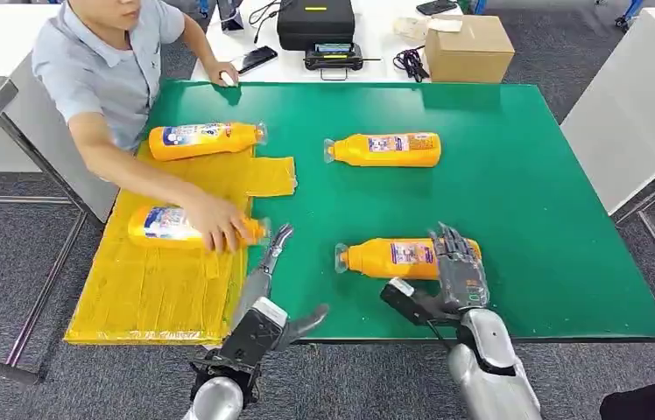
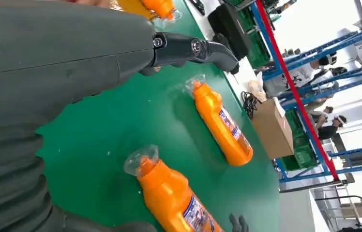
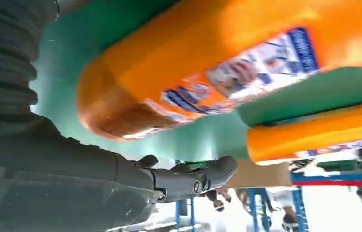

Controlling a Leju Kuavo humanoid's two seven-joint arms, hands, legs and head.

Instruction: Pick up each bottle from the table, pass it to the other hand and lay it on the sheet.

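Lying on the green table (image 1: 525, 175): a yellow sheet (image 1: 158, 289) overhanging the left edge with two bottles, a person's hand (image 1: 219, 223) gripping one (image 1: 162, 225); near the front edge, right hand (image 1: 457, 262) spread over another bottle (image 1: 394, 258), left hand (image 1: 263, 289) spread, holding nothing.

Right hand (image 1: 457, 262) rests over the near bottle (image 1: 394, 259) — left hand (image 1: 273, 289) hovers open.

A green table (image 1: 525, 201) stands on grey carpet (image 1: 9, 262), with white tables beyond it and to the right (image 1: 630, 114). On the far white one sit a cardboard box (image 1: 468, 48), a black case (image 1: 315, 22) and a phone (image 1: 255, 59). Blue racking with a red bar (image 2: 290, 82) rises behind, brightly lit
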